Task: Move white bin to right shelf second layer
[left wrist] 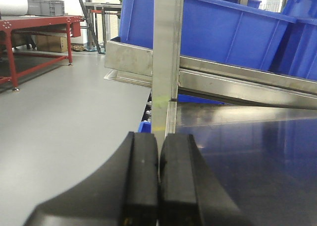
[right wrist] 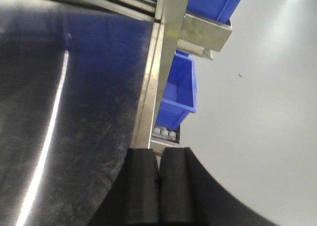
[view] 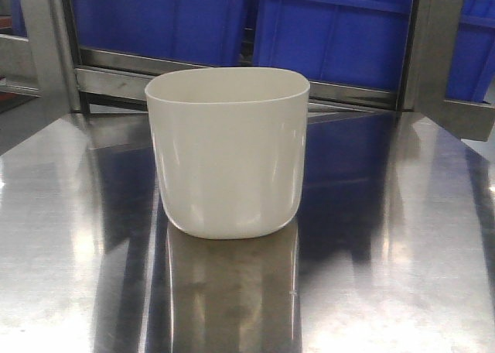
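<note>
Left gripper (left wrist: 159,142): jaws together, pads touching, nothing between them. It hangs off the left edge of the worktop (view: 402,237), pointing at a steel upright (left wrist: 166,62) of the rack. Right gripper (right wrist: 158,156): jaws likewise pressed together and empty, poised over the worktop's right edge. Neither gripper touches the task's object.

The white bin (view: 228,152) stands near the middle of the worktop, apart from both grippers and from the blue crates (view: 332,35) racked behind the worktop's far edge.

We judge the bin light, stiff and thin-walled. Its glossy walls taper toward a rounded base and carry no handles, so an outside squeeze would likely slip. We would take hold at the rim, one finger inside and one outside, or press opposite walls with both arms.

The bin sits upright, mouth up, with its main axis vertical to the worktop. The mouth is a rounded square, so we see no marked long horizontal axis, and one flat wall faces the front view.

We cannot settle from these views which rack tier beside the worktop is the second layer.
</note>
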### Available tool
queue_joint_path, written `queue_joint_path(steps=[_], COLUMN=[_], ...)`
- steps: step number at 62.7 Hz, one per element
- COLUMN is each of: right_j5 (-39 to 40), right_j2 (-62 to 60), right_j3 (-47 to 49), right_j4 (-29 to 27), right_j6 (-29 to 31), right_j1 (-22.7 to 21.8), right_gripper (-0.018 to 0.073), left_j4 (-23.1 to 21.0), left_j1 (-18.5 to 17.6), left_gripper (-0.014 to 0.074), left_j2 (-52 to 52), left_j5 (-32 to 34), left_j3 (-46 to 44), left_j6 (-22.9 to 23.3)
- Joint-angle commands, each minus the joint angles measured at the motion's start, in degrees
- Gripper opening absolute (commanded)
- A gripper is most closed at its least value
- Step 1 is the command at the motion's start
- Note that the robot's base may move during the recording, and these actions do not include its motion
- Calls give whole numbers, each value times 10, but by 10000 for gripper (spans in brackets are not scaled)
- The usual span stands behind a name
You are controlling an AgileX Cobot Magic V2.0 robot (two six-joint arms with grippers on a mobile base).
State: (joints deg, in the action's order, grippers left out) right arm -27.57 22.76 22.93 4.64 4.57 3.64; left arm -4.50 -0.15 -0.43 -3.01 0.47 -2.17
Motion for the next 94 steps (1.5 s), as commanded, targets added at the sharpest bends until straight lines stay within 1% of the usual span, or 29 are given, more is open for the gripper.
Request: queue_joint_path(steps=[1, 6, 11, 15, 19, 24, 28, 32, 33, 38, 44, 48, 51, 54, 56, 58, 64, 71, 81, 94], right_j5=[40, 45, 69, 82, 68, 47, 38, 30, 23, -13, -84, -138, -175, -215, -240, -259, -308, -344, -360, -358], right_j2=[80, 138, 194, 234, 274, 316, 354, 388, 400, 444, 493, 522, 540, 557, 566, 578, 608, 642, 678, 701], right_j3=[60, 87, 103, 116, 135, 165, 190, 220, 231, 276, 340, 387, 420, 457, 484, 504, 566, 623, 675, 680], right_j4=[2, -18, -46, -46, -25, 18, 38, 46, 52, 85, 124, 146, 162, 179, 186, 188, 187, 176, 154, 144], right_j6=[25, 27, 27, 20, -8, -52, -100, -170, -192, -259, -345, -402, -442, -489, -505, -513, -514, -514, -513, -513], right_j1=[-2, -2, -1, 11, 35, 82, 117, 147, 158, 191, 217, 236, 251, 272, 283, 297, 329, 356, 383, 403], right_gripper=[53, 53, 53, 53, 53, 53, 53, 55, 59, 107, 237, 304, 324, 323, 319, 319, 319, 319, 319, 319], left_j4=[-4, -4, -4, -4, -4, -4, -4, -4, -4, -4, -4, -4, -4, -4, -4, -4, -4, -4, -4, -4], left_j1=[0, 0, 0, 0, 0, 0, 0, 0, 0, 0, 0, 0, 0, 0, 0, 0, 0, 0, 0, 0], left_gripper=[85, 85, 85, 85, 85, 85, 85, 85, 85, 85, 85, 85, 85, 85, 85, 85, 85, 85, 85, 85], left_j2=[-9, -9, -9, -9, -9, -9, -9, -9, -9, -9, -9, -9, -9, -9, -9, -9, -9, -9, -9, -9], left_j5=[47, 47, 47, 47, 47, 47, 47, 47, 47, 47, 47, 47, 47, 47, 47, 47, 47, 47, 47, 47], left_j3=[16, 16, 16, 16, 16, 16, 16, 16, 16, 16, 16, 16, 16, 16, 16, 16, 16, 16, 16, 16], left_j6=[2, 2, 2, 2, 2, 2, 2, 2, 2, 2, 2, 2, 2, 2, 2, 2, 2, 2, 2, 2])
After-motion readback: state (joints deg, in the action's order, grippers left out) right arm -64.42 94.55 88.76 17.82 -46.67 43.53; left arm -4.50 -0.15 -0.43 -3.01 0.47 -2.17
